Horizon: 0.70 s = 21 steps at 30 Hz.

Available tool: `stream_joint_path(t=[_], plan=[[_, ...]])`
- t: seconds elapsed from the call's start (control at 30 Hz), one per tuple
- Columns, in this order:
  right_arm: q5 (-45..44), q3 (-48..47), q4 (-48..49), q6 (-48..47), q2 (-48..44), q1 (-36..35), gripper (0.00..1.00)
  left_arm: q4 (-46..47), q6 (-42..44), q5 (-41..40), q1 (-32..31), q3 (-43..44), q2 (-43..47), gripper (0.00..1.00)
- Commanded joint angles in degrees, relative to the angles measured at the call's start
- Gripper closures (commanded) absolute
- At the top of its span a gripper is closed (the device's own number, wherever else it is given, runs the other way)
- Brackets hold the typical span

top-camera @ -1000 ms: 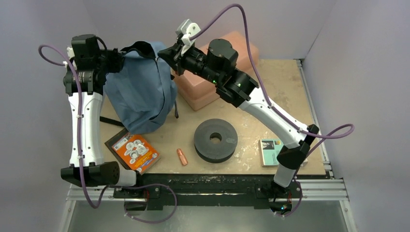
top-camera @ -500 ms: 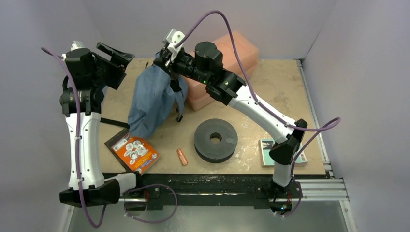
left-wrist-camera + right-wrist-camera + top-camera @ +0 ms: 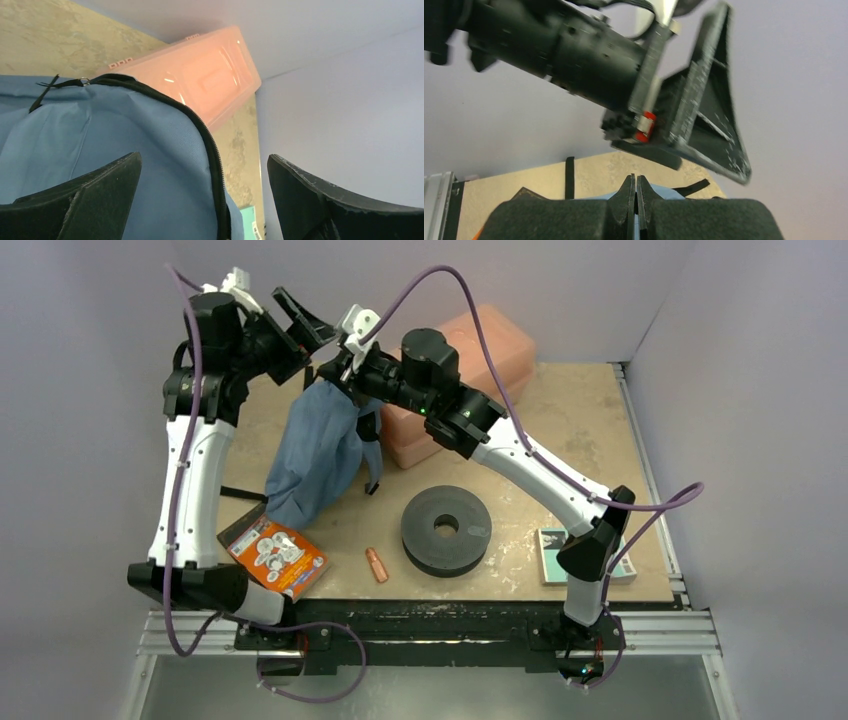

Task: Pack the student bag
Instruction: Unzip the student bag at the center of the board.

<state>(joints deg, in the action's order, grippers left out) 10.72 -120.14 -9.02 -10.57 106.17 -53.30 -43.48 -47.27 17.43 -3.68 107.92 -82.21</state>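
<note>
Overhead, the bag [image 3: 318,455] hung at the table's [image 3: 570,420] ten o'clock, its top pinched in the closed right gripper [image 3: 337,375]; the left gripper [image 3: 298,338] stood wide open beside it. Left wrist: bag lay under spread jaws, pink box [image 3: 200,85] at twelve. Right wrist: fingers [image 3: 574,220] clamped blue cloth.

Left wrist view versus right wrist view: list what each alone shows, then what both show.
Only the left wrist: rigid salmon-pink plastic box, black zipper, corner of a teal book. Only the right wrist: shut right gripper, left arm's black wrist housing. Both: soft slate-blue fabric backpack, tan tabletop, and the open left gripper.
</note>
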Motion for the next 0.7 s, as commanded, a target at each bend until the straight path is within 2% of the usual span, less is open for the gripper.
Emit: stream_joint_path(t=[0.0,0.07,0.2,0.33,0.4,0.43,0.53,0.67], plan=[[1.3,0.4,2.0,-1.1,-3.2,-0.1,1.00,2.7,6.5,7.5,-0.7,3.2,-3.7,0.03],[1.2,0.5,1.7,-1.4,-3.5,-0.1,1.00,2.9,8.4,10.9,-0.8,4.0,-5.1,0.04],[1.3,1.4,2.2,-1.6,-4.1,-0.1,1.00,1.3,10.7,14.9,-0.9,5.0,-7.5,0.20],[1.4,1.3,2.2,-1.7,-4.1,-0.1,1.00,3.1,10.7,16.8,-1.0,2.0,-7.5,0.50],[1.5,1.2,2.0,-1.9,-3.9,-0.1,1.00,4.6,10.8,17.3,-1.0,0.9,-7.2,0.59],[1.5,1.0,1.8,-2.1,-3.7,-0.1,1.00,5.7,10.6,17.2,-1.0,0.6,-7.0,0.67],[1.1,0.2,0.9,-2.5,-3.3,-0.1,1.00,8.2,10.5,13.8,-1.0,0.6,-6.0,1.00],[1.0,0.1,-0.2,-2.5,-3.8,-0.1,1.00,11.3,8.3,1.1,-0.7,1.6,-3.8,1.00]])
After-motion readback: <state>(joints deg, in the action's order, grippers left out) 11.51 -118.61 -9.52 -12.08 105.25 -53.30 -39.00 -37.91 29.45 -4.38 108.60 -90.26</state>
